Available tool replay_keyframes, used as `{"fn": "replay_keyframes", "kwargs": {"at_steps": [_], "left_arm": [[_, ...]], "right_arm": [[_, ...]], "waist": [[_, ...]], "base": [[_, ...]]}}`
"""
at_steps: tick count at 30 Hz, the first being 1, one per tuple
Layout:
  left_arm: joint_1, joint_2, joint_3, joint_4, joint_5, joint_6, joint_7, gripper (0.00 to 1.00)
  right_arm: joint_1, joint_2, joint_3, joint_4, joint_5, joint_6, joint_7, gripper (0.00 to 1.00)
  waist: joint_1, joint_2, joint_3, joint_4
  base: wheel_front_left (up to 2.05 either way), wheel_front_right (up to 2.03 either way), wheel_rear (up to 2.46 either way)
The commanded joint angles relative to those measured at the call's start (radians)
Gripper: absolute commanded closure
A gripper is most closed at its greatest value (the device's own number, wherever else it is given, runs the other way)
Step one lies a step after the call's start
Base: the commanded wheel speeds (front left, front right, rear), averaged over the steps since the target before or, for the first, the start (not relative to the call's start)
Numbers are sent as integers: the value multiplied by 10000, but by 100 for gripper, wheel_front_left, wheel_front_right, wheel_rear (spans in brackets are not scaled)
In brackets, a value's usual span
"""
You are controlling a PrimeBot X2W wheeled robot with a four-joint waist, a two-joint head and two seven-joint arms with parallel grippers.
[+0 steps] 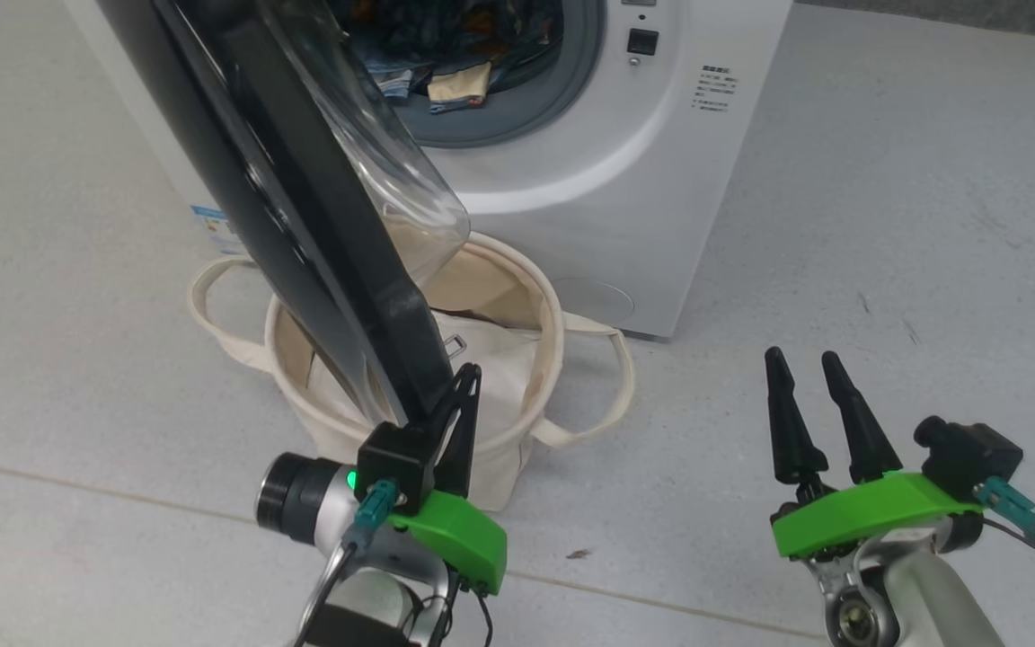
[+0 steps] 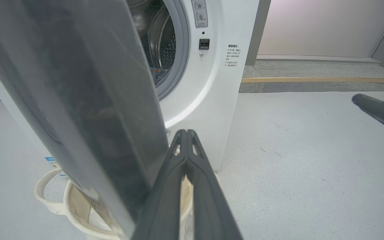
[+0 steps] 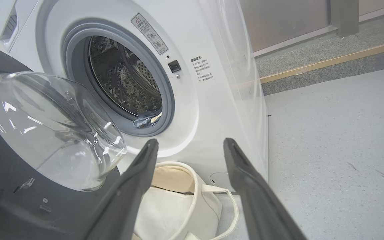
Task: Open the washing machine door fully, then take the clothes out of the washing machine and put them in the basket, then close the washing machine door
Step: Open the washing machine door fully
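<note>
**Door swung out, clothes in drum**

- Door [image 1: 302,207]: black rim and clear glass bowl, swung out from the washer [image 1: 625,180] and standing over the basket [image 1: 553,314].
- Clothes [image 1: 446,63]: blue printed fabric with a beige patch, lying in the drum at the lower front of the opening.
- Basket: cream, on the floor [image 1: 886,225] just before the washer, with a white sheet [image 1: 490,359] inside and a loop handle on each side.
- Left end effector [image 1: 471,370]: clenched, fingers pressed together with nothing between them, tips at the door's outer edge. Whether they touch it cannot be told.
- Right end effector [image 1: 800,355]: released, fingers spread, empty, above bare floor well to the right of the basket
</note>
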Motion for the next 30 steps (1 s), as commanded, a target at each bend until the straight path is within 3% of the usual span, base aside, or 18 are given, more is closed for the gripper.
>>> {"fn": "replay_keyframes", "kwargs": {"at_steps": [1, 12, 30], "left_arm": [[-171, 73, 525, -146, -67, 165, -117, 100], [-70, 114, 385, 262, -196, 291, -447, 100], [175, 195, 369, 163, -519, 831, -655, 100]], "right_arm": [[-286, 36, 283, -252, 43, 2, -122, 0], [-220, 36, 189, -156, -73, 2, -122, 0], [-14, 36, 243, 147, -96, 2, -122, 0]], "waist": [[0, 0, -26, 70], [0, 0, -65, 713], [0, 0, -488, 2689]], "base": [[0, 0, 0], [0, 0, 0], [0, 0, 0]]}}
